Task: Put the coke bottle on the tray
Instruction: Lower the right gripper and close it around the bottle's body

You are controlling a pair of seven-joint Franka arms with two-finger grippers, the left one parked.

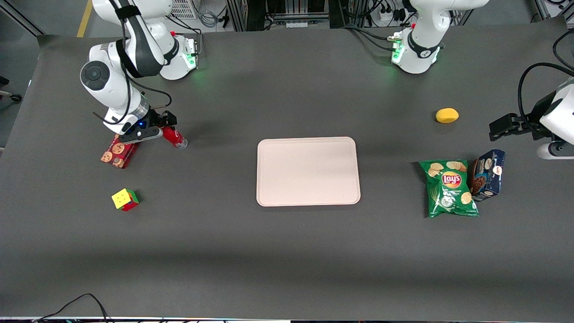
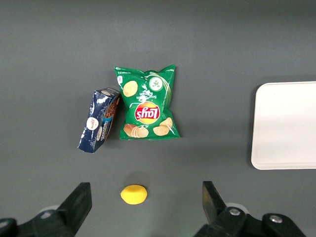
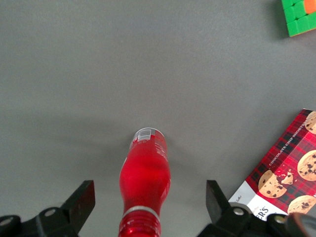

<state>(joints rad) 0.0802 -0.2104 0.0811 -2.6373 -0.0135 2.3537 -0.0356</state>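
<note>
Right wrist view shows our claw [image 3: 148,207] spread wide, one finger [image 3: 81,200] on each side of the coke bottle [image 3: 146,180] and neither touching it yet. We see the bottle standing upright on the surface [image 1: 278,251], its red cap close under the claw and its clear base down on the grey. From the front, the claw [image 1: 154,130] hovers over the bottle [image 1: 174,137] near the working arm's end of the surface, about midway between the edge at the arm bases and the edge nearest the front camera. Just beside the bottle lies the red cookie box [image 1: 118,153], and the colour cube [image 1: 125,199] sits nearer the front camera than the box.

We judge the step in hand to be the grasp. To do it well we would keep the bottle centred between the fingers, lower onto the narrow waist instead of the cap, and close squarely so the slim bottle does not tip. We should watch the finger on the box's side for clearance. The tray [image 1: 307,143] waits bare in the middle of the surface, well apart from the bottle
</note>
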